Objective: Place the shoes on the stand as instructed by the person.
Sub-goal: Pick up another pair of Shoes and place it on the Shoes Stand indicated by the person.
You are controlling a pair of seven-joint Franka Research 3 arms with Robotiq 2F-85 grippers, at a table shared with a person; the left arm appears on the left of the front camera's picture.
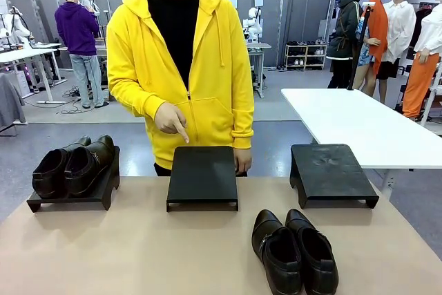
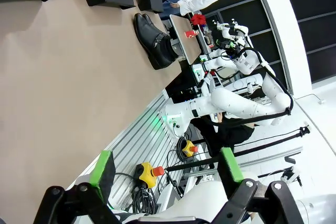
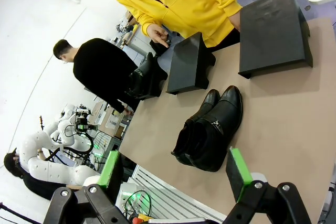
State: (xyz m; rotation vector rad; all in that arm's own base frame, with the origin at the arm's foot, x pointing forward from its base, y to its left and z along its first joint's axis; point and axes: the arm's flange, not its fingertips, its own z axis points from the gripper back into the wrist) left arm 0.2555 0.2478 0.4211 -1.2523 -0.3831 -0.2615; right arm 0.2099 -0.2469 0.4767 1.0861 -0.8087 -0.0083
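One pair of shiny black shoes point(image 1: 293, 250) lies on the tan table, near the front and right of centre. A second pair point(image 1: 72, 166) rests on the left black stand point(image 1: 69, 202). The middle stand point(image 1: 202, 174) and the right stand point(image 1: 331, 170) are bare. The person point(image 1: 176, 60) in the yellow hoodie stands behind the table, with a hand point(image 1: 170, 119) pointing an index finger down at the middle stand. My right gripper point(image 3: 175, 153) is open, pointing toward the loose pair point(image 3: 210, 129). My left gripper point(image 2: 166, 153) is open off the table's edge, far from the loose pair point(image 2: 153, 40).
The tan table point(image 1: 138, 253) has free room at the front left. A white table point(image 1: 359, 126) stands at the back right. Other people stand farther back. In the left wrist view, equipment and cables point(image 2: 147, 174) lie below the table's edge.
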